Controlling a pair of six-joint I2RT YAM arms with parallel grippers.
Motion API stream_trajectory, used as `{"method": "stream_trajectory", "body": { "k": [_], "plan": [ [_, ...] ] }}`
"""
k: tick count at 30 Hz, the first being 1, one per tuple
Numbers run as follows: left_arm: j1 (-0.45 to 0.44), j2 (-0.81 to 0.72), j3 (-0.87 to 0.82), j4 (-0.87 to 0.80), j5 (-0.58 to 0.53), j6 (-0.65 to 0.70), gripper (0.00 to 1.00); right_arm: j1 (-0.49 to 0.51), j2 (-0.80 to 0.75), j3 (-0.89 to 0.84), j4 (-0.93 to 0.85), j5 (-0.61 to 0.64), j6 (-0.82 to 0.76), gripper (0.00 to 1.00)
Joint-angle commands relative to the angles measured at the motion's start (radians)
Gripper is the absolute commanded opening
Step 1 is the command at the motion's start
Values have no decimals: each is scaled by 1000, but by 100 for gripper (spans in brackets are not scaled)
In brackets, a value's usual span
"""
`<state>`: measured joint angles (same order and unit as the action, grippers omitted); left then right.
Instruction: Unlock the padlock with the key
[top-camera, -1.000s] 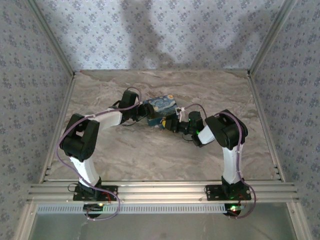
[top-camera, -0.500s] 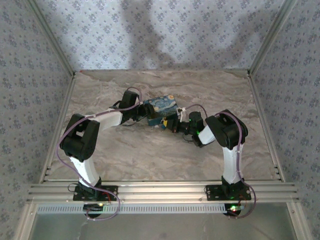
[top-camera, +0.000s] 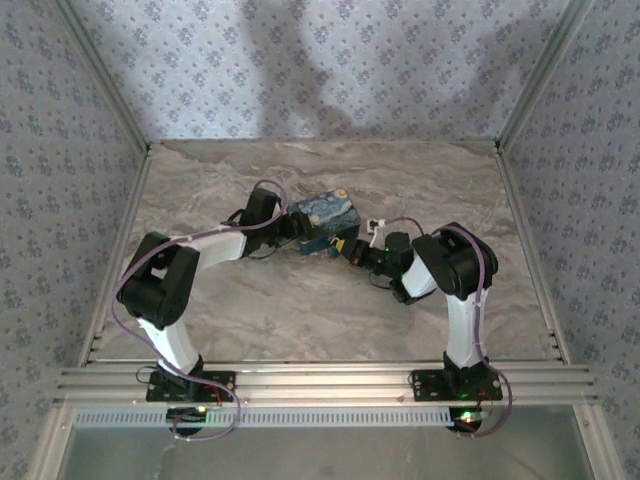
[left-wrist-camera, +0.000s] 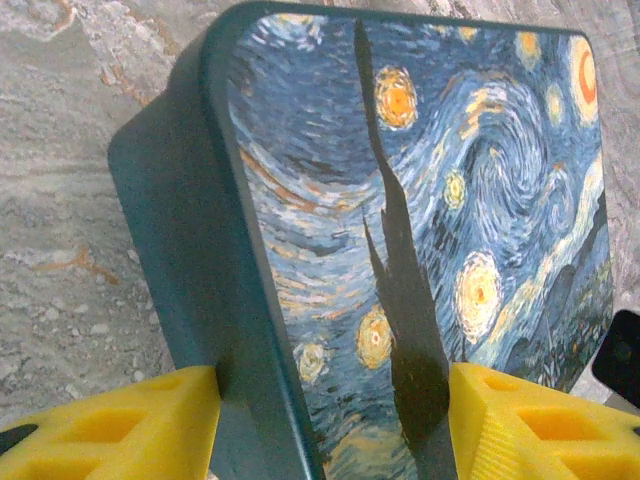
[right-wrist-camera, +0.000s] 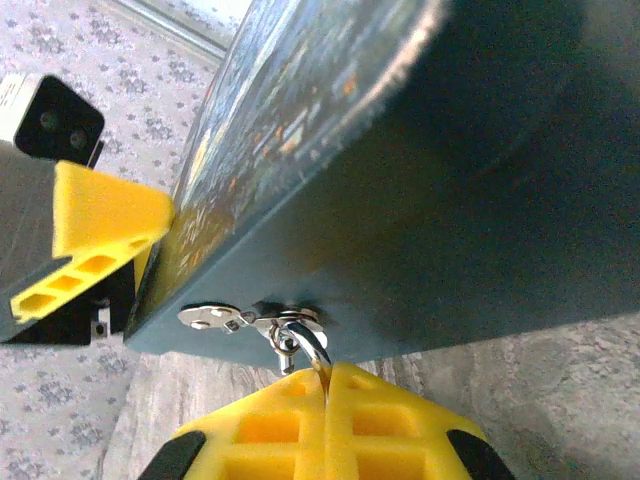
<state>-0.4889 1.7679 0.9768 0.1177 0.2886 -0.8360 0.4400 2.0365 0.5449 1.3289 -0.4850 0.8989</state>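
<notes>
- Padlock (right-wrist-camera: 288, 338): a tiny silvery lock at the metal hasp (right-wrist-camera: 213, 318), on the dark side wall of the box near its lower edge.
- Key (right-wrist-camera: 320, 368): not in sight.
- Right gripper (right-wrist-camera: 325, 385): its yellow fingers are pressed together at the padlock's shackle, just below the box.
- Box (left-wrist-camera: 420, 200): blue, with a swirling night-sky painting, at mid-table between the two grippers.
- Left gripper (left-wrist-camera: 330, 410): its yellow fingers clamp the box, one touching each side.
- Table (top-camera: 300, 310): a marbled top under both arms.
</notes>
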Motion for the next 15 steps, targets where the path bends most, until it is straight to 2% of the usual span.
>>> {"method": "stream_trajectory", "body": {
  "k": [1,15],
  "plan": [
    [-33,1,-56,-120,-9,0,60,-2,-30,6,63,61,64,0],
    [-46,-24,-118,-100,-25,-22,60,-32,-86,3,56,133,124,0]
  ]
}}
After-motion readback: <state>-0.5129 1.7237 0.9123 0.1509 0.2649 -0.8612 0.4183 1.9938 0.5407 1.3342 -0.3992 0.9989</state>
